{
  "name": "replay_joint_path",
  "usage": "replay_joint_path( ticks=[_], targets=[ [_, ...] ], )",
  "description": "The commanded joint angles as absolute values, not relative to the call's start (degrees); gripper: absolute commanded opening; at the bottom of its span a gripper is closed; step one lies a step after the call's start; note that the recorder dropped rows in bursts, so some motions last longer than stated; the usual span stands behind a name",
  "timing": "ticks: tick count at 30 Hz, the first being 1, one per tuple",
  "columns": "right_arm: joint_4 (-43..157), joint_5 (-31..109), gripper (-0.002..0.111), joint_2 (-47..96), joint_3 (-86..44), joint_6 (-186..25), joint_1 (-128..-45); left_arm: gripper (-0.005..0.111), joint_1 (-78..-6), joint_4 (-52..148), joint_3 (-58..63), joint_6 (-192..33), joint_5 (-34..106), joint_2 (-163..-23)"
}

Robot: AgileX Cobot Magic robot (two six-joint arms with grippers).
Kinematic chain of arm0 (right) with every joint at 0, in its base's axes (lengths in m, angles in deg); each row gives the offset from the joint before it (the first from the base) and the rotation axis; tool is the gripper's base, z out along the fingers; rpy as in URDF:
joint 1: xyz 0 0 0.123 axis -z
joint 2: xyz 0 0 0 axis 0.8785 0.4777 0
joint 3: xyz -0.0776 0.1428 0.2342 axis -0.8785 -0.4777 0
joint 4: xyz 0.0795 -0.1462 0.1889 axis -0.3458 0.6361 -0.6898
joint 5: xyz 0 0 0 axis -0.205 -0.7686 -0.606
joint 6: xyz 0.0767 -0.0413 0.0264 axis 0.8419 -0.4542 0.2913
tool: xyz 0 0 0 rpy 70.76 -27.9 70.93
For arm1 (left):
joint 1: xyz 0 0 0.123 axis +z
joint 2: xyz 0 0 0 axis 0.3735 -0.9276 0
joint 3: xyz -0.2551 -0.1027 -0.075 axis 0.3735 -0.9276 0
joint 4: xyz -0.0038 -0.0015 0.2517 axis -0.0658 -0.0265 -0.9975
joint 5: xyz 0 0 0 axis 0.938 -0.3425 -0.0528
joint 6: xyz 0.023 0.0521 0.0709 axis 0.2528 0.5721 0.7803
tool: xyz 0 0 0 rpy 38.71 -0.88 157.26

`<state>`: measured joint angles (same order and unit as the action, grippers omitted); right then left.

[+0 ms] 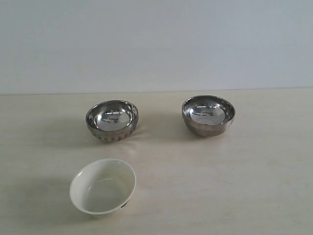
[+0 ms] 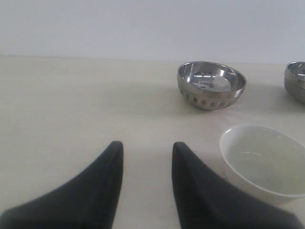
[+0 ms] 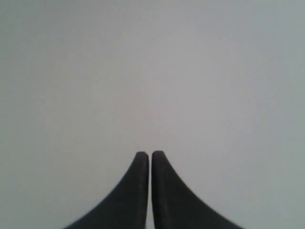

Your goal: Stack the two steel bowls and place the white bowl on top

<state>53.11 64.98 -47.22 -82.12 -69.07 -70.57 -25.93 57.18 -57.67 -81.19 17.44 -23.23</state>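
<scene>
Backdrop, exterior view: a plain pale wall (image 1: 156, 44) rises behind a light, wood-toned tabletop (image 1: 234, 186).
Ribbed steel bowl (image 1: 112, 121): stands upright at about 10 o'clock from the tabletop's middle, mouth up and empty, its mirror inside catching the light.
Smooth steel bowl (image 1: 208, 115): at 3 o'clock from the ribbed one and well apart from it, also upright and empty.
White bowl (image 1: 102, 186): alone at about 6 o'clock from the ribbed steel bowl, clear of it. It is empty, and a sliver of dark foot shows beneath.
Stacking: all three bowls sit separately on the tabletop, none inside another.
Left wrist view: the left gripper (image 2: 145, 145) hangs low over bare tabletop, its dark jaws set apart with a clear gap and nothing between them. The white bowl lies just beside one tip, the ribbed bowl beyond it, and the smooth bowl is cut by the picture's edge.
Right wrist view: the right gripper (image 3: 150, 155) faces a blank grey-white field, its jaws drawn together to a hairline slit and gripping nothing.
</scene>
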Motion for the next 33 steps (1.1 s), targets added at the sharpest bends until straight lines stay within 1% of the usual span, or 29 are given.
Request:
replay_joint_path(
  ticks=[1,4,10,12,13,15,20,22,25,28,31,33],
  targets=[
    [53.2,61.5,0.000,-43.7,-75.2,-68.9,-70.6,0.032,-25.8,57.2,-57.9,-81.0,17.8,-23.0],
    [53.2,56.0,0.000,-38.8,-69.3,-68.9,-70.6,0.032,-25.8,57.2,-57.9,-81.0,17.8,-23.0],
    [53.3,49.7,0.000,-27.4,-60.5,-71.4,-70.6,0.032,-25.8,57.2,-57.9,-81.0,17.8,-23.0],
    [53.3,47.0,0.005,-23.0,-57.8,-71.8,-70.6,0.032,-25.8,57.2,-57.9,-81.0,17.8,-23.0],
    [53.3,45.7,0.011,-20.9,-56.7,-71.8,-70.6,0.032,-25.8,57.2,-57.9,-81.0,17.8,-23.0],
    [53.3,43.6,0.026,-17.1,-55.0,-71.8,-70.6,0.032,-25.8,57.2,-57.9,-81.0,17.8,-23.0],
    [53.3,44.5,0.082,-7.1,-54.0,-71.8,-70.6,0.032,-25.8,57.2,-57.9,-81.0,17.8,-23.0],
    [53.3,46.7,0.095,-2.7,-54.0,-71.8,-70.6,0.032,-25.8,57.2,-57.9,-81.0,17.8,-23.0],
    [53.3,51.3,0.102,3.6,-54.0,-71.8,-70.6,0.032,-25.8,57.2,-57.9,-81.0,17.8,-23.0],
    [53.3,55.1,0.103,10.1,-53.9,-69.6,-70.6,0.032,-25.8,57.2,-57.9,-81.0,17.8,-23.0],
    [53.3,54.0,0.103,16.4,-51.7,-67.8,-70.6,0.032,-25.8,57.2,-57.9,-81.0,17.8,-23.0],
    [53.8,49.7,0.103,20.5,-49.0,-67.8,-70.7,0.032,-25.8,57.2,-57.9,-81.0,17.8,-23.0]
  ],
)
